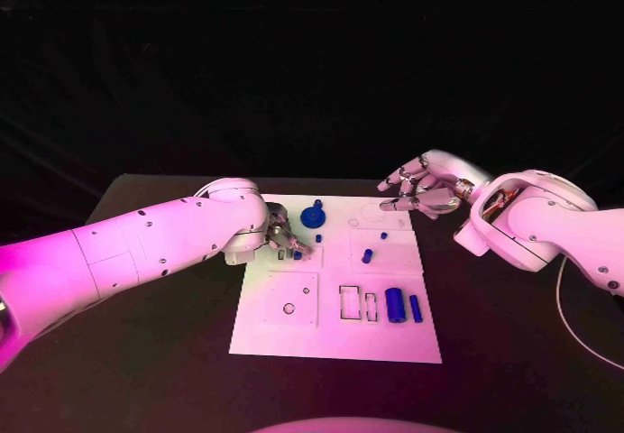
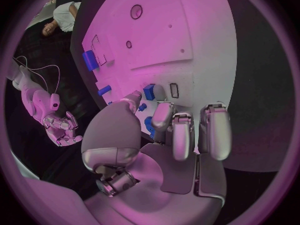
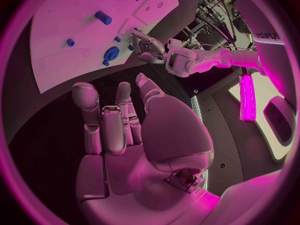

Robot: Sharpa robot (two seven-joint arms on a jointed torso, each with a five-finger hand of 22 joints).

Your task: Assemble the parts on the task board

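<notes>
The white task board [image 1: 335, 338] lies in the middle of the black counter [image 1: 169, 361], long side running from 12 to 6 o'clock. The left robot hand [image 1: 284, 236] sits low over the board's left edge at about 10 o'clock, fingertips down beside a small blue part [image 1: 298, 255]; in the left wrist view its fingers [image 2: 178, 127] curl over that blue part [image 2: 149, 91], but I cannot tell whether it grips anything. A round blue part [image 1: 314, 216] stands just beyond it toward 12 o'clock. The right robot hand [image 1: 423, 188] hangs above the board's far right corner at about 1 o'clock, fingers apart and loosely bent, holding nothing. Two blue cylinders [image 1: 394, 305] lie side by side at 4 o'clock, close to the right edge, next to rectangular recesses [image 1: 350, 302]. The near half of the board, with a round hole [image 1: 289, 308], has open room on both sides.
</notes>
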